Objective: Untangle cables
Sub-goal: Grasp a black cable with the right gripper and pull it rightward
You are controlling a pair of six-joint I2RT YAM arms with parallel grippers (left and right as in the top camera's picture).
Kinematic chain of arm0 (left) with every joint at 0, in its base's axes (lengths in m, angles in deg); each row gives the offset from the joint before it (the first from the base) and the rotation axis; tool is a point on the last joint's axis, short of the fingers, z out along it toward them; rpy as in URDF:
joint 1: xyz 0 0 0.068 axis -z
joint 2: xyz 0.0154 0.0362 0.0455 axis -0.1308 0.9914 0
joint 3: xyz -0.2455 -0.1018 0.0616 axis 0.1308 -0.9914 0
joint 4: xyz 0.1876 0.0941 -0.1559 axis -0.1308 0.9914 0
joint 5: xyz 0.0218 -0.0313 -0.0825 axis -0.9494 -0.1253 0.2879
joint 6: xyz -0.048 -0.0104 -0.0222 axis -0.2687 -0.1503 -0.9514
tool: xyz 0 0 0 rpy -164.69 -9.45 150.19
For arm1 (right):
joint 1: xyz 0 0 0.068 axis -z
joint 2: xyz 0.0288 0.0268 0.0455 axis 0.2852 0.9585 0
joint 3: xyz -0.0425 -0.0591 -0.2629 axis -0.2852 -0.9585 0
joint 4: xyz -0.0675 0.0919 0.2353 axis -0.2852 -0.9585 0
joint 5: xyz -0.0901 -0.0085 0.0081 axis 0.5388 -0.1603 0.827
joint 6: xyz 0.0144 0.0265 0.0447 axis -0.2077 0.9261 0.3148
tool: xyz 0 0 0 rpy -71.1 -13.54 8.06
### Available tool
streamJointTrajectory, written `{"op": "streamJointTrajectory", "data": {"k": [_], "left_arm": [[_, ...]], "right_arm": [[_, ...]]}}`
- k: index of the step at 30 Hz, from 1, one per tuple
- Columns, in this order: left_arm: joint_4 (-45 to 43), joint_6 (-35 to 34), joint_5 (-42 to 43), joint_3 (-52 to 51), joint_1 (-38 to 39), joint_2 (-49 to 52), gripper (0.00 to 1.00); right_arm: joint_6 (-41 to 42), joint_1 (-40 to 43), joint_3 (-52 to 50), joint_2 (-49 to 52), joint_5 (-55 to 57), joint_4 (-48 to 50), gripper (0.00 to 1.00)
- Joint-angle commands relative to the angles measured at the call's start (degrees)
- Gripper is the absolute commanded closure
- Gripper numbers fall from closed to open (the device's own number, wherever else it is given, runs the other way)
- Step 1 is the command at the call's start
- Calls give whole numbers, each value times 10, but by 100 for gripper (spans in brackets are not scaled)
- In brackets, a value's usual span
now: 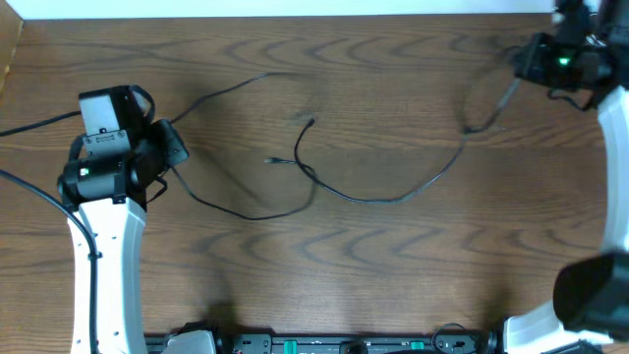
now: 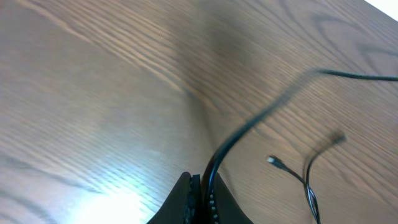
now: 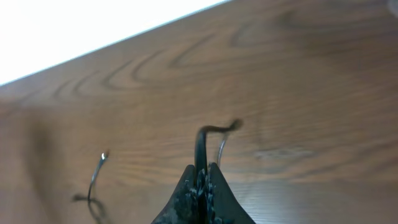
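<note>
Where cables (image 1: 313, 179) cross (centrally), room surrounds.

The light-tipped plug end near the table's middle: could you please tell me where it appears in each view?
Overhead: light-tipped plug end, just left of centre.
Left wrist: plug end at lower right, beyond the left pincer gripping a cable.
Right wrist: possibly the tip at lower left; unconfirmed.
Shared landmark: the wood-grain table.

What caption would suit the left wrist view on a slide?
Left gripper shut on a black cable over the wooden table; a loose plug end lies nearby.
</note>
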State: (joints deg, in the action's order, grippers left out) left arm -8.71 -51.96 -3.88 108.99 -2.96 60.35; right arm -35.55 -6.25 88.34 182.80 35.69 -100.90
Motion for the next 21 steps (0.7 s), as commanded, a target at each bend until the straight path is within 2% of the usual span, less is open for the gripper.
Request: {"op": "streamJointTrajectory", "data": {"k": [1,8,14,18,21], "left_arm": [[-1,10,-27,12,-2,3,93],[2,9,19,12,-2,3,92],[4,10,155,12,15,3,92],[12,10,162,12,43,3,92],[13,10,159,12,57,5,93]], "right_arm": [[12,-1,2,-6,63,-7,99],[12,-12,2,-3,57,-5,99],[9,-29,2,-4,62,21,99],[10,-11,36,-12,20,58,99],[13,21,106,-18,-54,55,99]]}}
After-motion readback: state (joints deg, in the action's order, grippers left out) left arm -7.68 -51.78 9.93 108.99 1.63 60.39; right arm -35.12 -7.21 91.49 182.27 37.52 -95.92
